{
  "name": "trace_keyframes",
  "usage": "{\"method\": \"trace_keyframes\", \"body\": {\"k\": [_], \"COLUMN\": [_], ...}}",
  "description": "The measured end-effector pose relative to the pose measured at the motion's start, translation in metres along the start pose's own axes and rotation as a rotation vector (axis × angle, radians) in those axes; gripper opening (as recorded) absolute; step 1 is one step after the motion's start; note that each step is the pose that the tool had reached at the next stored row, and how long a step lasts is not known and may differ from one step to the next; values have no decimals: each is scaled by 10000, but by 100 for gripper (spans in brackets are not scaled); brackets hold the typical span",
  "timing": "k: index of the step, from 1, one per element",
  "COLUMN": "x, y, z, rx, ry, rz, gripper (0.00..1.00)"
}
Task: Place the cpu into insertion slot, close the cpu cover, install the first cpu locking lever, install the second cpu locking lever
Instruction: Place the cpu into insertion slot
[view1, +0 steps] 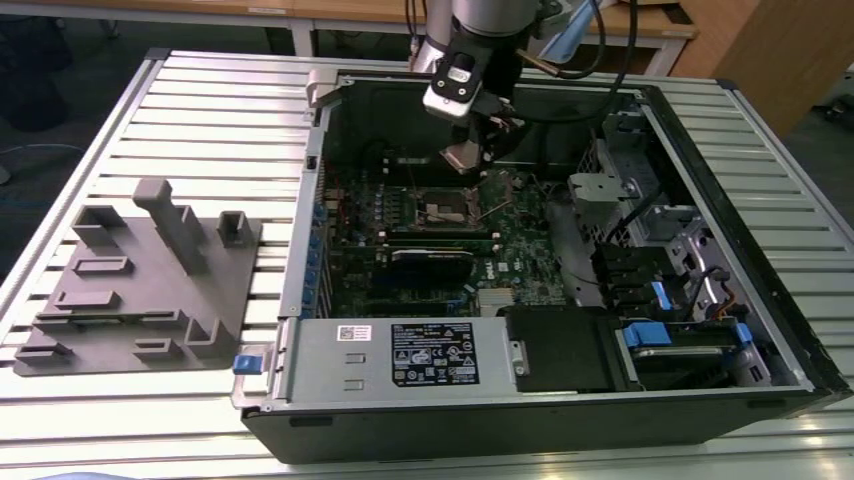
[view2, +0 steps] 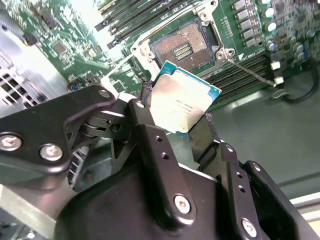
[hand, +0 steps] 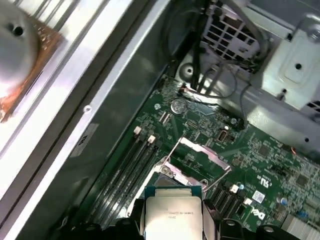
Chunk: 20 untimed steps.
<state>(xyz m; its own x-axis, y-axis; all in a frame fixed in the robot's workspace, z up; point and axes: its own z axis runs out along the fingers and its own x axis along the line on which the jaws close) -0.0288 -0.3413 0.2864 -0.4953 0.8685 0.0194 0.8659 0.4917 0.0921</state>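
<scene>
Insertion slot (view2: 187, 45) lies open (cpu cover (hand: 200, 152) raised beside it).

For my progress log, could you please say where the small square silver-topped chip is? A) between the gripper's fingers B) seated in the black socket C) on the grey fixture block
A: the second wrist view shows the small square silver-topped chip clamped between the black fingers, the square black socket empty.

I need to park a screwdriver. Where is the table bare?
Bare table slats beyond the grey fixture block, on the exterior view's left of the computer case. Crowded inside the case, where the gripper holds the cpu near the insertion slot.
</scene>
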Motion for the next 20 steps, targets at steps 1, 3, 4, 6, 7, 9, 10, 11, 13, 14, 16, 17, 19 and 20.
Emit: {"method": "trace_keyframes", "body": {"k": [1, 3, 4, 6, 7, 9, 10, 11, 13, 14, 16, 17, 19, 20], "x": [0, 0, 0, 0, -1, 0, 0, 0, 0, 0, 0, 0, 0, 0], "y": [0, 0, 0, -1, -1, 0, -1, -1, -1, 0, 0, -1, -1, -1], "z": [1, 4, 5, 5, 5, 6, 6, 6, 6, 6, 6, 6, 7, 7], "rx": [-4, -11, -15, -20, -20, -21, -22, -22, -22, -22, -24, -26, -32, -35], "ry": [-16, -51, -67, -99, -101, -101, -101, -101, -101, -102, -113, -123, -149, -165], "rz": [180, 555, 733, 1065, 1098, 1099, 1100, 1101, 1101, 1110, 1223, 1331, 1617, 1788], "gripper": [54, 54, 54, 54, 54, 54, 54, 54, 54, 54, 54, 54, 54, 54]}}
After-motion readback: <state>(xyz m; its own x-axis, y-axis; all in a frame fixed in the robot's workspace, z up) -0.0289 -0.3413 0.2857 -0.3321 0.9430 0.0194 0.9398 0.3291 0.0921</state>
